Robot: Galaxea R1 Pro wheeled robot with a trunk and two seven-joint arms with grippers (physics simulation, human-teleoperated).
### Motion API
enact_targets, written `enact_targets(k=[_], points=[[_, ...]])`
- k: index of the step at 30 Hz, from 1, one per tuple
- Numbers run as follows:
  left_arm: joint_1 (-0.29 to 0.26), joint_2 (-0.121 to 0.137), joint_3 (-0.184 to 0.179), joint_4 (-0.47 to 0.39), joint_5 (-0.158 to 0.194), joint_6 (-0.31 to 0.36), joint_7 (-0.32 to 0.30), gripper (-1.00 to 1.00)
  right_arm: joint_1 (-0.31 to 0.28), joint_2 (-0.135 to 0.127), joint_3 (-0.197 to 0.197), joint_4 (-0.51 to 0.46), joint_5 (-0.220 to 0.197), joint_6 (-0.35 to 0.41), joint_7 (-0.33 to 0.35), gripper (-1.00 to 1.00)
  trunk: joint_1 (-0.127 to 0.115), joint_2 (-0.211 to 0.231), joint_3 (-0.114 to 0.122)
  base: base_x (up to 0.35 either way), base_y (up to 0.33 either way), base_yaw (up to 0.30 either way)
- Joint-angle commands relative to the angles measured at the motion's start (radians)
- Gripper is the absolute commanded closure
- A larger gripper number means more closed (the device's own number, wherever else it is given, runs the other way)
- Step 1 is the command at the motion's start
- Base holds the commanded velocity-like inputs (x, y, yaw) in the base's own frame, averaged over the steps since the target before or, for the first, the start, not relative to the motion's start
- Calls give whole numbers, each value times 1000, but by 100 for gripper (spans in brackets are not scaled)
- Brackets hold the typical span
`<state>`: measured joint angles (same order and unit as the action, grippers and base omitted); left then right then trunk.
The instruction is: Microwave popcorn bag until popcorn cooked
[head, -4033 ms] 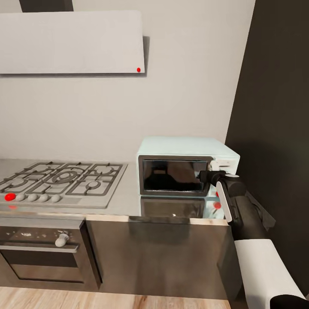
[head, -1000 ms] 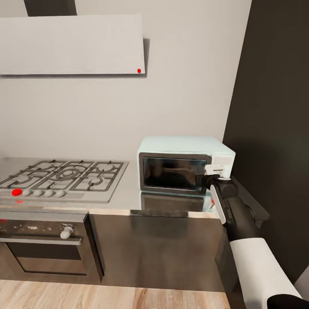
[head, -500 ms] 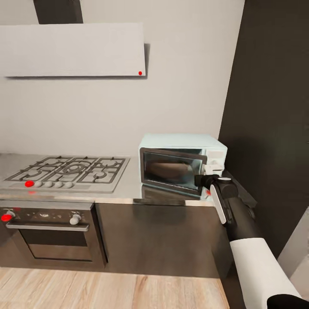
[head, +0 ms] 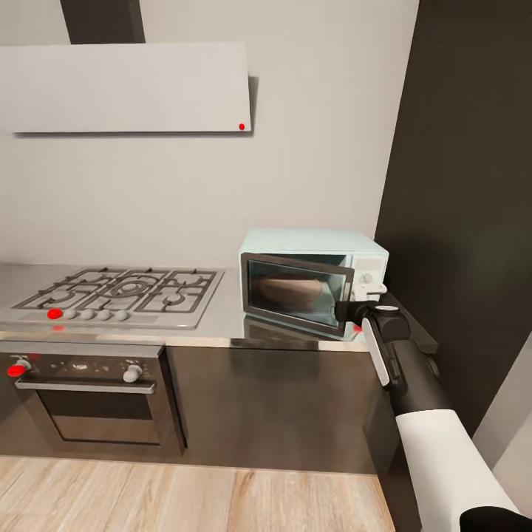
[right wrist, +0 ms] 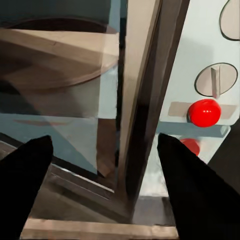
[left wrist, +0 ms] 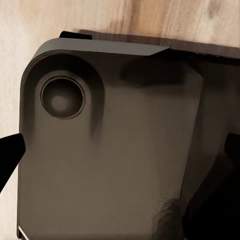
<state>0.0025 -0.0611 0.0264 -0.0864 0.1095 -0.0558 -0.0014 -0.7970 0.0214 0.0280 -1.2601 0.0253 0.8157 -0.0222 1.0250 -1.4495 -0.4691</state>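
The mint-blue microwave (head: 318, 242) stands at the right end of the grey countertop (head: 222, 330). Its dark glass door (head: 295, 294) hangs partly ajar, right edge swung outward, a brownish blur in the glass. My right gripper (head: 346, 312) is at that free edge, in front of the knobs. In the right wrist view my right gripper (right wrist: 104, 137) is open, its fingers straddling the door's edge, beside a knob (right wrist: 215, 80) and the red light dot (right wrist: 204, 112). My left gripper (left wrist: 125, 142) is open over my own dark base. The popcorn bag is out of view.
A gas hob (head: 122, 292) takes the counter's left part, with an oven (head: 89, 399) under it and a range hood (head: 125, 87) above. A tall dark panel (head: 465, 185) rises right of the microwave. Wood floor (head: 185, 495) runs along the cabinets.
The microwave door has swung from closed to partly ajar, my right gripper staying at its right edge. The whole view has drawn back and shifted, so the camera moved.
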Motion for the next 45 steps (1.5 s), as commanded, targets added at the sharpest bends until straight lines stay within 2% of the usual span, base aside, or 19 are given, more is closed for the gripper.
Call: enact_targets(k=[1, 9, 13, 16, 20, 22, 24, 29, 33, 35, 37, 45], points=[[0, 0, 2, -1, 9, -2, 0, -100, -1, 0, 1, -1, 3, 5, -2, -100, 0, -1, -1, 0, 0, 0], [1, 0, 2, -1, 9, -2, 0, -100, -1, -2, 1, 0, -6, 6, 1, -100, 0, -1, -1, 0, 0, 0], [0, 0, 2, -1, 9, -1, 0, -100, -1, -11, 2, 1, -9, 27, 19, -100, 0, -1, -1, 0, 0, 0], [0, 0, 2, -1, 9, -1, 0, -100, -3, -26, 6, -20, -3, 65, 138, -100, 0, -1, -1, 0, 0, 0], [1, 0, 2, -1, 9, -1, 0, -100, -4, -138, 6, -26, -2, 71, 335, -100, 0, -1, -1, 0, 0, 0], [0, 0, 2, -1, 9, -1, 0, -100, -4, -179, 6, -26, 0, 70, 393, -100, 0, -1, -1, 0, 0, 0], [1, 0, 2, -1, 9, -1, 0, -100, -4, -202, 4, -20, 4, 68, 411, -100, 0, -1, -1, 0, 0, 0], [1, 0, 3, -1, 10, -1, 0, -100, -4, -244, -5, -15, 2, 61, 409, -100, 0, -1, -1, 0, 0, 0], [1, 0, 2, -1, 9, -2, 0, -100, -4, -254, -27, -15, 1, 59, 365, -100, 0, -1, -1, 0, 0, 0], [1, 0, 3, -3, 10, -1, 0, -100, -4, -242, -37, -5, 8, 47, 375, -100, 0, -1, -1, 0, 0, 0], [1, 0, 3, -3, 10, -1, 0, -100, -4, -236, -37, -11, 5, 45, 367, -100, 0, -1, -1, 0, 0, 0], [1, 0, 3, -3, 9, -1, 0, -100, -4, -239, -40, -14, 4, 43, 364, -100, 0, -1, -1, 0, 0, 0]])
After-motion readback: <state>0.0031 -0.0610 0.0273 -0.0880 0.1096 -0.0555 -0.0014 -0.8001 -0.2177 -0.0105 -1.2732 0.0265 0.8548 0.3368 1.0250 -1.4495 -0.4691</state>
